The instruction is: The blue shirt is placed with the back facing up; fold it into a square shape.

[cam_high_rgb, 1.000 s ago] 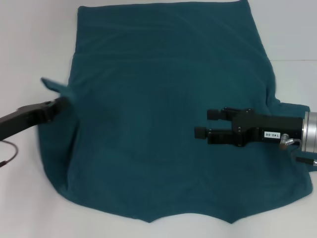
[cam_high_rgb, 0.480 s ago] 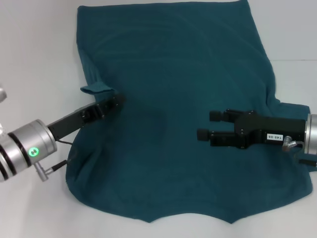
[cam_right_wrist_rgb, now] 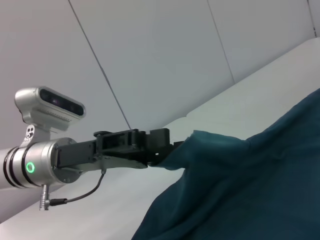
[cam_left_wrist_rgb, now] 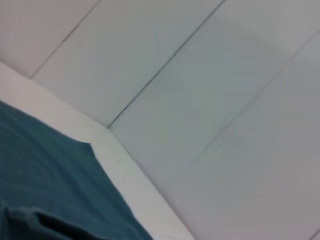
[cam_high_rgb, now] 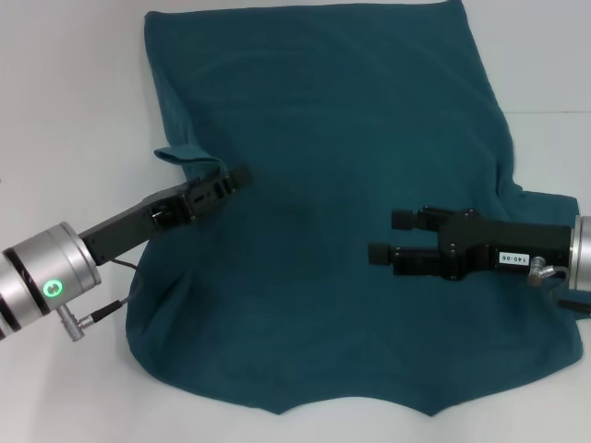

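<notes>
At the left sleeve edge of the blue shirt (cam_high_rgb: pixel 332 185), my left gripper (cam_high_rgb: pixel 233 177) is opening its fingers on the fabric, letting go of a raised flap over the garment's left side; the right wrist view shows the cloth lifted at those fingers (cam_right_wrist_rgb: pixel 167 145). The shirt lies spread across the white table (cam_high_rgb: pixel 65 111), filling most of it. Farther right, my right gripper (cam_high_rgb: pixel 388 235) hovers over the shirt's right half, fingers apart and holding nothing.

White table (cam_high_rgb: pixel 74 101), blue shirt (cam_high_rgb: pixel 351 120) spread flat across it
</notes>
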